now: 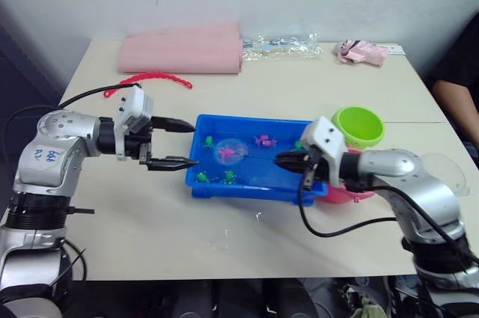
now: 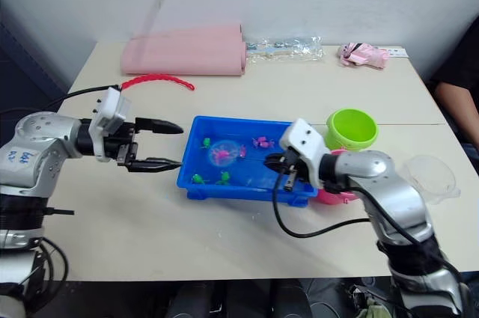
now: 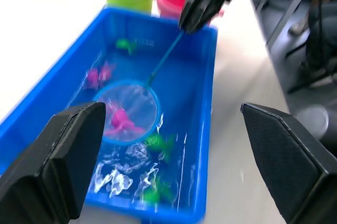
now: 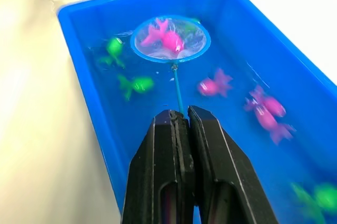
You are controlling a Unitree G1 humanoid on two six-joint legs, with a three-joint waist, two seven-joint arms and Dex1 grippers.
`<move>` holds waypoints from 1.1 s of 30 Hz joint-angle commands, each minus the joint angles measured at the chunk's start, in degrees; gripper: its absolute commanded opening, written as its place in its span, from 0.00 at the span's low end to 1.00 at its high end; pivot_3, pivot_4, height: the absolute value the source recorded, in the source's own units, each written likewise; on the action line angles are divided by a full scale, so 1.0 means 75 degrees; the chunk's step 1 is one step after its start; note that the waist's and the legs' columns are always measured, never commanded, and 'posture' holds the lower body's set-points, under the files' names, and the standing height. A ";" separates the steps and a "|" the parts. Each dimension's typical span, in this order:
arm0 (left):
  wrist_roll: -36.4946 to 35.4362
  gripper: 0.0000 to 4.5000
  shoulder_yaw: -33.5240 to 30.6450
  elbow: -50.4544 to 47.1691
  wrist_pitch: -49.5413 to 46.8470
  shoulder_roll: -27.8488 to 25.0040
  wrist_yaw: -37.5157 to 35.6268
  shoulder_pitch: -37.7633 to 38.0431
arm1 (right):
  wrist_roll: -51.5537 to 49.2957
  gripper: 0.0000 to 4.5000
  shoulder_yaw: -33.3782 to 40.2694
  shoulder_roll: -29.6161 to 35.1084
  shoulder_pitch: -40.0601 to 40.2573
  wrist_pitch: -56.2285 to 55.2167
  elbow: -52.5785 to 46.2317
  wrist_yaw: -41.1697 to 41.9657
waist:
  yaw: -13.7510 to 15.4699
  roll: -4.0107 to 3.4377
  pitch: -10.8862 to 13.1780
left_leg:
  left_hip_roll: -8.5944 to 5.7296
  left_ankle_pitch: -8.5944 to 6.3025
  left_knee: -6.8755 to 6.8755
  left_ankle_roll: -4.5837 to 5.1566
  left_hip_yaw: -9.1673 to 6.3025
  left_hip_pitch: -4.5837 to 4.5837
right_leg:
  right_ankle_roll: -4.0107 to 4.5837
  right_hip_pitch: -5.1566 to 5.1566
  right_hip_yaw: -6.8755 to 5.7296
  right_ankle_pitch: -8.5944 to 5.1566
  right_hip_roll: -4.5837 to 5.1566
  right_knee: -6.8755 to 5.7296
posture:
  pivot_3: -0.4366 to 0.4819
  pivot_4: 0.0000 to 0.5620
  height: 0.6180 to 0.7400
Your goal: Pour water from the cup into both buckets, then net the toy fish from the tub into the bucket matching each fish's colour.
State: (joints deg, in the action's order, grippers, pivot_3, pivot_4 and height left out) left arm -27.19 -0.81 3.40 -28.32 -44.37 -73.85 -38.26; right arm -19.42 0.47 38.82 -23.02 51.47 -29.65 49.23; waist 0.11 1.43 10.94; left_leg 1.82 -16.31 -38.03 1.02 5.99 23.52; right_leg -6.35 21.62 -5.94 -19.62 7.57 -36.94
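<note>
While right fingers (image 4: 181, 129) pinch its handle, net (image 4: 170, 38) beyond, cupping pink fish (image 4: 167, 36)

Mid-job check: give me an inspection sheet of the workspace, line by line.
Surface: beige table, some water drops near the front.
Job's things: blue tub holds water and fish; net has a pink fish in it; green bucket and pink bucket beside the tub; clear cup at the right edge.
Clutter: pink roll, red beaded strip, plastic bag.
Grippers: left end effector open, empty; right end effector shut on net handle.
Cables: black cable under the right arm.
Surroundings: a person's arm at the right.
</note>
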 commanded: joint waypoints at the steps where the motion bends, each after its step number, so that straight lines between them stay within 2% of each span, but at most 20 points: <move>1: -0.0146 0.99 0.0168 0.0062 -0.0182 0.0370 0.0065 -0.0370 | -0.0515 0.00 0.1260 0.0436 0.0502 0.0297 -0.1024 -0.0132 | 0.0008 0.0000 0.0000 | 0.0000 0.0000 0.0000 0.0000 0.0000 0.0000 | 0.0000 -0.0001 -0.0001 0.0000 0.0000 0.0001 | 0.48 0.27 0.98; 10: -0.0030 0.99 0.0677 0.0580 -0.0010 0.1272 -0.0299 -0.0959 | -0.1979 0.00 0.4962 0.1176 0.2544 0.1234 -0.2863 0.0086 | 0.0079 -0.0001 0.0000 | 0.0006 0.0001 -0.0001 0.0001 0.0004 -0.0013 | 0.0000 -0.0010 0.0006 0.0000 -0.0010 0.0001 | 0.48 0.27 0.98; 18: 0.0004 0.99 0.0877 0.0691 0.0057 0.1909 -0.0214 -0.1196 | -0.1989 0.00 0.7601 0.1220 0.4485 0.1485 -0.3328 0.0079 | 0.0193 0.0000 -0.0001 | -0.0003 0.0002 -0.0004 0.0008 0.0000 -0.0017 | -0.0006 -0.0023 0.0010 0.0004 -0.0004 0.0005 | 0.48 0.27 0.98; 22: 0.0088 0.99 0.0824 0.0881 0.0116 0.2105 -0.0027 -0.1297 | -0.1732 0.00 0.8171 0.1176 0.5335 0.1090 -0.3345 0.0081 | 0.0188 0.0000 -0.0001 | -0.0004 0.0003 -0.0004 0.0009 -0.0003 -0.0018 | -0.0007 -0.0027 0.0008 0.0004 -0.0006 0.0007 | 0.48 0.27 0.98; 27: 0.0213 0.99 0.0833 0.0972 0.0374 0.2255 0.0061 -0.1313 | -0.1069 0.00 0.8338 0.1153 0.6157 0.0265 -0.3341 -0.0048 | 0.0159 -0.0001 -0.0001 | -0.0004 0.0004 -0.0002 0.0009 0.0003 -0.0028 | -0.0008 -0.0028 0.0016 0.0004 -0.0007 0.0011 | 0.48 0.27 0.98; 33: 0.0314 0.99 0.0920 0.0840 0.0633 0.2264 0.0022 -0.1204 | 0.0732 0.00 0.7874 0.1201 0.7294 -0.2075 -0.3049 0.0092 | 0.0179 -0.0001 -0.0001 | -0.0006 0.0005 -0.0002 0.0008 0.0005 -0.0028 | -0.0008 -0.0027 0.0017 0.0004 -0.0007 0.0016 | 0.48 0.27 0.98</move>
State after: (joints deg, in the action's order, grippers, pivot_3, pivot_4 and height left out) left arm -25.16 5.87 11.74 -24.77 -27.47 -73.46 -47.02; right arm -18.65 59.94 47.47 30.29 42.12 -52.80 49.45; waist 1.45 1.42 10.93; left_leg 1.76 -16.27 -38.05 1.08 6.02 23.31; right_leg -6.41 21.42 -5.81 -19.59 7.52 -36.80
